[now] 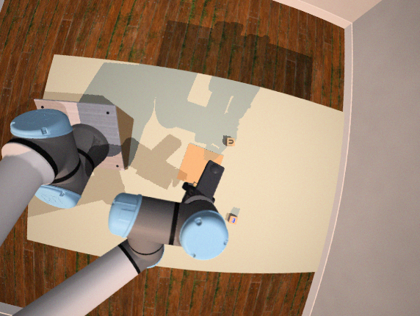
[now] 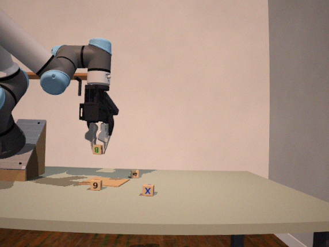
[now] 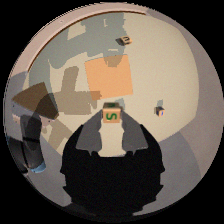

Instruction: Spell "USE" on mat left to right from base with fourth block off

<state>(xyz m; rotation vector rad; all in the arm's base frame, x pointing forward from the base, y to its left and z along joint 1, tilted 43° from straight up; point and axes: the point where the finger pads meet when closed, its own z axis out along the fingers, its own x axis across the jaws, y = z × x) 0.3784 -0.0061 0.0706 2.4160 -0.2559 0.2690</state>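
My gripper (image 2: 99, 147) (image 3: 111, 110) is shut on the S block (image 2: 97, 149) (image 3: 111, 115), held in the air above the table near the orange mat (image 1: 194, 159) (image 2: 115, 182) (image 3: 107, 75). A green S faces the wrist camera. The U block (image 1: 230, 142) (image 2: 134, 173) (image 3: 125, 40) lies on the table beyond the mat's far corner. The E block (image 1: 233, 220) (image 2: 148, 190) (image 3: 160, 111), with a blue X on one side, stands off the mat. The fourth block (image 2: 96, 185) shows a 9 on its side near the mat's near edge; its top cannot be read, and the arm or held block hides it in the other views.
The robot's sloped base mount (image 1: 97, 121) (image 2: 35, 143) stands at the left end of the table (image 1: 286, 176) (image 2: 201, 207). The arm's shadow falls across the table and part of the mat.
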